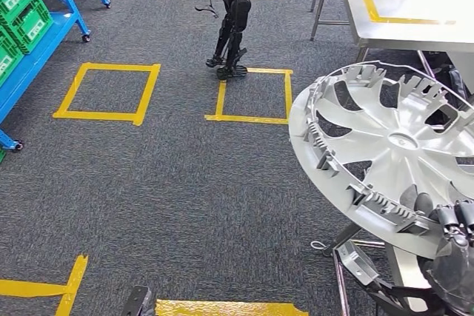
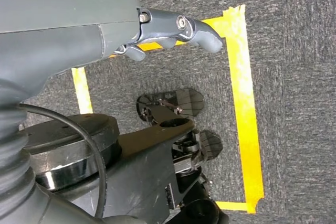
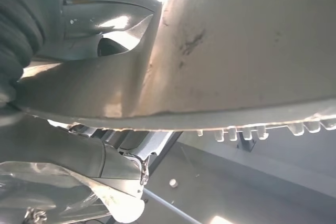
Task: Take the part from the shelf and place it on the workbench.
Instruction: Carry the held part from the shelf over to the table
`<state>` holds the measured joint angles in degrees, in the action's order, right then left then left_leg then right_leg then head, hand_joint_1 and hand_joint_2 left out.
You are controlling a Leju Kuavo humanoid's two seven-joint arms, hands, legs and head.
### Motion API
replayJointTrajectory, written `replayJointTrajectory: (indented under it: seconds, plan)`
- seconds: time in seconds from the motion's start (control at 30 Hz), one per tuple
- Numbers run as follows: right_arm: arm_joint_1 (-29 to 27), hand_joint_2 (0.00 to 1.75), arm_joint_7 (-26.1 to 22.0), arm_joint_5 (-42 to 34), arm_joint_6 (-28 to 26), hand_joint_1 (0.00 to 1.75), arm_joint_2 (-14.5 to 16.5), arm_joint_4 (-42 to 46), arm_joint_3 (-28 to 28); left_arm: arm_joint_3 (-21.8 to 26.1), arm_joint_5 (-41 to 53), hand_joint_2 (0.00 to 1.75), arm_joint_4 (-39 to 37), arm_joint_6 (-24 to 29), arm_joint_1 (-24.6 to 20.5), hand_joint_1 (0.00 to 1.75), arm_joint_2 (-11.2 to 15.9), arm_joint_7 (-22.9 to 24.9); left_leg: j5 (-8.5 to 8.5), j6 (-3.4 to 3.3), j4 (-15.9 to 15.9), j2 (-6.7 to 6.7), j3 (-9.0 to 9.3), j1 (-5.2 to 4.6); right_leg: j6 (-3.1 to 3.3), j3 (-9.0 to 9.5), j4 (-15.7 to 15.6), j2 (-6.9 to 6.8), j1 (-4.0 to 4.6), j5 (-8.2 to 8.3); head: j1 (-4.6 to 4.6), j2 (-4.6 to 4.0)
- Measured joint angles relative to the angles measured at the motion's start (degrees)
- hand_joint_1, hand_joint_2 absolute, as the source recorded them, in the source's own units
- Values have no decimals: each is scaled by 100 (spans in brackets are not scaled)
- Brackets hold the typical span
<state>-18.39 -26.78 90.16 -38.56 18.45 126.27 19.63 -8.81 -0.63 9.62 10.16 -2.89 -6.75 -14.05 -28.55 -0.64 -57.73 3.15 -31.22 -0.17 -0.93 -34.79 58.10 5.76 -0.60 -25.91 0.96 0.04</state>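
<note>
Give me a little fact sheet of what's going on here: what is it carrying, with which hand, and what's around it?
Carried part: silver wheel cover, held tilted, its ribbed inner side facing the head view
Holding hand: right hand, gripping the cover's lower rim
Other hand: left hand, holding nothing, hanging over the floor
Workbench: pale table with yellow tape lines, ahead on the right; the cover is not yet on it
Shelf: blue shelf with green crates, far left
Floor: grey carpet with yellow tape squares
Also there: another dark humanoid robot standing ahead

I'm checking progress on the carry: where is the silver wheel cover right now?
In the head view the wheel cover is at the right, held at its lower rim by the right hand, just short of the workbench.
</note>
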Motion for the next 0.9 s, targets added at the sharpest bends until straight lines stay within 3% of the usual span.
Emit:
replayJointTrajectory:
  seconds: [0.13, 0.27, 0.37, 0.43, 0.5, 0.53, 0.57, 0.6, 0.67, 0.73, 0.83, 0.9]
  plan:
    - [0, 175, -4, 0, 1, 175, 0, 0, 0, 0, 15, 175, 0, -4, 0, 0, 0, 10, 0, -1, -2, 0, 0, -1, -1, 1, -2, 0, -1, 1, 0, 0]
    - [1, 175, -7, 0, 0, 175, 0, 1, 0, 0, 29, 175, 0, -7, -5, 0, 4, 17, 18, -74, -16, -9, -1, -18, -73, 2, -46, 30, -19, 42, -3, 0]
    - [-2, 175, -10, -3, 0, 175, 0, 6, 2, 0, 55, 175, 0, -13, -10, 0, -13, 17, 122, -134, 172, -97, 69, 31, -99, -85, 71, -151, 8, -74, 10, 0]
    - [15, 175, -10, -4, 0, 175, 0, 4, 2, 0, 58, 175, 0, -15, -3, 0, -20, 17, 151, -160, 223, -156, 85, 44, -121, -298, 526, -376, 1, -351, 27, 0]
    - [26, 175, -10, -5, 1, 175, 0, 1, 2, 0, 58, 175, 0, -15, 12, 0, -18, 17, 151, -163, 222, -233, 78, 43, -176, -618, 1236, -496, -42, -670, 31, 0]
    - [26, 175, -10, -4, 1, 175, 0, -2, 4, 0, 58, 175, 0, -15, 20, 0, -17, 18, 146, -154, 220, -270, 76, 45, -207, -720, 1478, -522, -73, -742, 30, 0]
    - [25, 175, -10, -4, 1, 175, 0, -7, 6, 0, 59, 175, 0, -15, 24, 0, -17, 19, 138, -136, 215, -299, 77, 51, -241, -713, 1503, -538, -108, -705, 30, 0]
    - [24, 175, -11, -3, 1, 175, 0, -11, 8, 0, 60, 175, 0, -15, 25, 0, -18, 20, 126, -108, 202, -317, 78, 62, -275, -586, 1300, -555, -145, -571, 30, 0]
    - [30, 175, -13, -2, 1, 175, 0, -19, 11, 0, 62, 175, 0, -16, 21, 0, -14, 22, 72, -10, 127, -334, 69, 79, -353, -127, 534, -587, -201, -282, 33, 0]
    - [37, 175, -15, -3, 1, 175, 0, -26, 10, 0, 63, 175, 0, -16, 19, 0, -4, 23, 21, 85, 20, -334, 38, 80, -320, 143, 103, -576, -200, -209, 26, 0]
    - [36, 175, -14, -2, 1, 175, 2, -31, 11, -1, 63, 175, 0, -15, 24, 0, -4, 26, 5, 160, -28, -331, 17, 110, -161, 136, 120, -548, -154, -229, 18, 0]
    - [41, 175, -13, -2, 0, 175, 2, -29, 9, -2, 64, 175, 0, -15, 21, 0, -10, 26, -186, 185, -251, -331, -70, 129, -78, 128, 120, -550, -139, -216, 13, 0]
